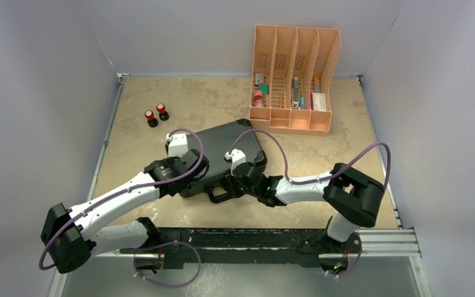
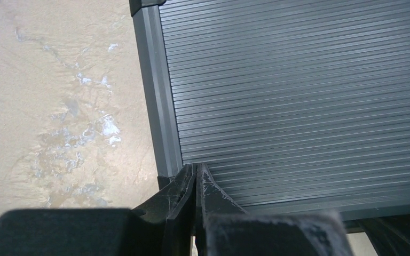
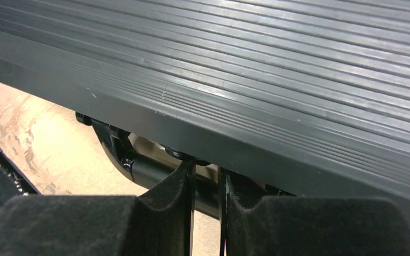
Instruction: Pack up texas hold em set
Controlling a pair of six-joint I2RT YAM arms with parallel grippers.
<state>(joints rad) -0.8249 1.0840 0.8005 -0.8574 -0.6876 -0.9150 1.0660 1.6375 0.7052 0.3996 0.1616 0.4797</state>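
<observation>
Listing outward from the arms, we record each item by its place relative to the briefcase (image 1: 226,141).

Item one: left hand (image 2: 196,169), at the briefcase's near left corner. Its fingers (image 2: 213,194) are clenched tight together with nothing between them, and the tips rest on the ribbed lid just inside the corner rim.

Item two: right hand (image 3: 205,166), at the briefcase's near long edge, close to the handle (image 3: 144,172). Its fingers stand almost together with a thin slit between them, tips up at the lip of that edge. We cannot tell whether it grasps anything or is released.

Item three: the briefcase itself. It is black and hard with a ribbed top, lid down, lying flat and askew at the middle of the desk (image 1: 136,145), with the handle toward the arms.

Item four: two red-topped black cylinders (image 1: 155,114), upright and close together, beyond the briefcase's left end and apart from it.

Item five: orange slotted organizer (image 1: 297,68), just beyond the briefcase's far right corner, near the back wall. Its slots hold small coloured articles that we cannot identify.
</observation>
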